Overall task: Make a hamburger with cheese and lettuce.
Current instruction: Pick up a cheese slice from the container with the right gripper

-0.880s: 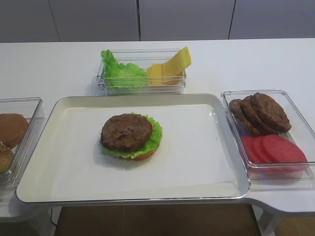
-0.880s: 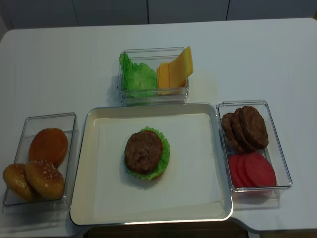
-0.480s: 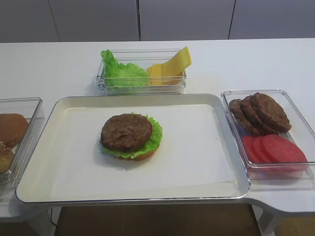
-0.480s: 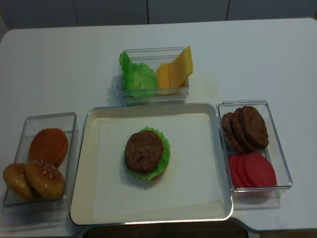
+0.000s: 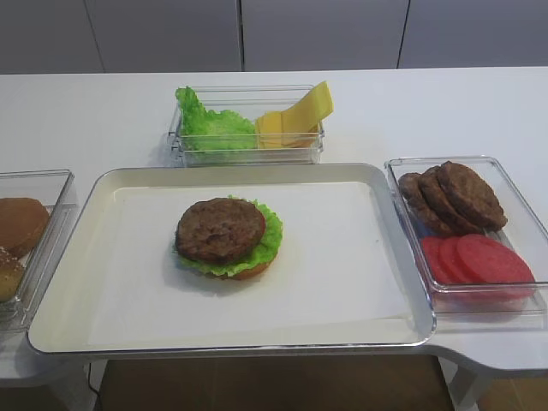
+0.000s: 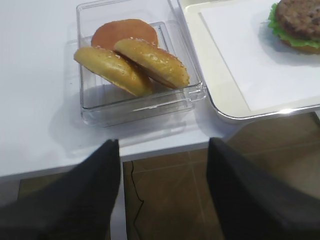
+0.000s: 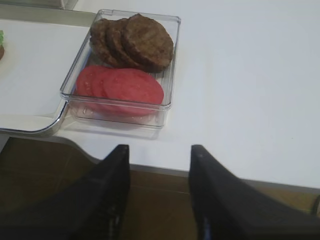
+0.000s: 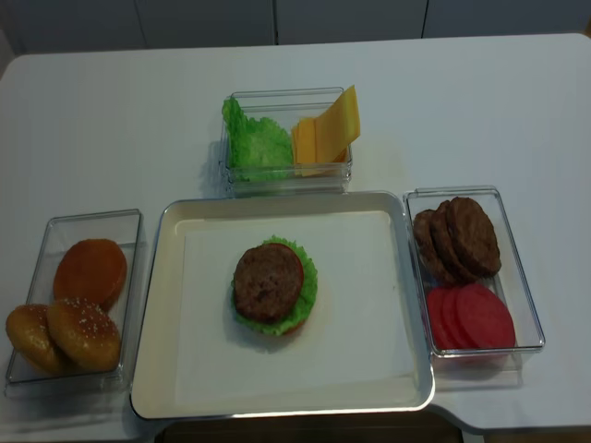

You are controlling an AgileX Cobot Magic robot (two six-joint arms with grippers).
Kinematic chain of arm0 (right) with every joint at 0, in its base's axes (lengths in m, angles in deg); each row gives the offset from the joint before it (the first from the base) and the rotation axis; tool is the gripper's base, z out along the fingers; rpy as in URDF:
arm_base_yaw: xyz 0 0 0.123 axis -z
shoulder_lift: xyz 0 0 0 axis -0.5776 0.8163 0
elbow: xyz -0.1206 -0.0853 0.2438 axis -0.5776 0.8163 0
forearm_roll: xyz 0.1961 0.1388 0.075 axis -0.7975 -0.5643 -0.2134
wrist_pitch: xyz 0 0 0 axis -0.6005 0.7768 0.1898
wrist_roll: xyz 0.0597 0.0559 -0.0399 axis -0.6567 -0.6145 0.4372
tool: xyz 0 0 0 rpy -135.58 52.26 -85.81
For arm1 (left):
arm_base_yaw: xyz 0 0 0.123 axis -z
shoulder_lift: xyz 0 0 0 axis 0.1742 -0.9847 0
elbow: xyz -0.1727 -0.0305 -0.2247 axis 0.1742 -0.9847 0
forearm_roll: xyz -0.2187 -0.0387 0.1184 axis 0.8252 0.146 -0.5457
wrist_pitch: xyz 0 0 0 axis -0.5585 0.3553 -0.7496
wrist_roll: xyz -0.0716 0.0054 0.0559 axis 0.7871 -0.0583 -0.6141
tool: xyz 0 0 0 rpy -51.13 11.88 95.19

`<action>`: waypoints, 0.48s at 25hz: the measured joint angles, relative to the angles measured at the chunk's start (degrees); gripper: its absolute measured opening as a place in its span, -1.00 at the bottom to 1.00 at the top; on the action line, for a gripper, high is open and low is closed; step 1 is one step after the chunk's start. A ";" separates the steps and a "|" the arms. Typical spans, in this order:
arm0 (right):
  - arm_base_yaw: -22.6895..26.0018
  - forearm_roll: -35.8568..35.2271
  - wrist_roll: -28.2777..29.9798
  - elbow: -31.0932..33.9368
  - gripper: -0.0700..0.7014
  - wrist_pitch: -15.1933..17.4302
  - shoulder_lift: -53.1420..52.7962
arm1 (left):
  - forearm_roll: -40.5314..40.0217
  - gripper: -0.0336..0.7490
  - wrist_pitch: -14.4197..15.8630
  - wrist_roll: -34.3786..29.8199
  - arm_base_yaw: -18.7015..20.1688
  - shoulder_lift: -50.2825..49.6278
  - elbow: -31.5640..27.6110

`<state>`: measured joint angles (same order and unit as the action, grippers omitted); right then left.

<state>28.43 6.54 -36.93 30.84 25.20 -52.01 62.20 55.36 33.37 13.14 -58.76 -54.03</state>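
Nearest, both claws hang off the front edge of the table (image 8: 111, 111) over a brown floor (image 5: 274, 385). The right claw (image 7: 159, 200) has its dark fingers parted with nothing between them; the left claw (image 6: 162, 195) is likewise spread and empty. The table is plain white, with a wide notch cut in the middle of its front edge, under the tray.

On the near middle of the table sits a shallow metal tray (image 8: 152, 305) lined with white paper (image 8: 360, 277). The hamburger (image 8: 272, 286) rests on the paper, left of the tray's centre: bun base, green leaf, brown patty on top, no cheese on it. Left of the tray, a clear box (image 8: 37, 268) holds buns (image 8: 83, 332). Right of the tray, touching its rim, another clear box (image 8: 531, 314) holds loose patties (image 8: 462, 235) at the far end and red tomato slices (image 8: 476, 318) at the near end.

Behind the tray a third clear box (image 8: 286, 180) holds the lettuce (image 8: 254, 143) on the left and the cheese (image 8: 328, 129) on the right, one slice leaning up over the rim.

Beyond the table stand pale grey cabinet panels (image 5: 317, 34).
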 joint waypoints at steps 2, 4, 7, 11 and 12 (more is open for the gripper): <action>0.00 -0.26 0.00 0.00 0.01 0.00 0.00 | 0.00 0.14 0.00 0.00 0.00 0.00 0.00; 0.00 -1.62 0.00 -0.60 0.01 -0.83 0.00 | 0.00 0.14 0.00 0.00 0.00 0.00 0.00; 0.00 -4.86 0.00 -1.58 0.01 -2.51 1.84 | 0.00 0.14 0.00 0.00 0.00 0.00 0.00; 0.00 -7.40 0.00 -2.24 0.01 -4.10 8.83 | 0.00 0.14 0.00 0.00 0.00 0.00 0.00; 0.00 -7.90 0.00 -2.38 0.01 -4.10 11.04 | 0.00 0.14 0.00 0.00 0.00 0.00 0.00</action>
<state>28.43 -1.37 -36.93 28.46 21.10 -40.97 62.20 55.36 33.37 13.14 -58.76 -54.03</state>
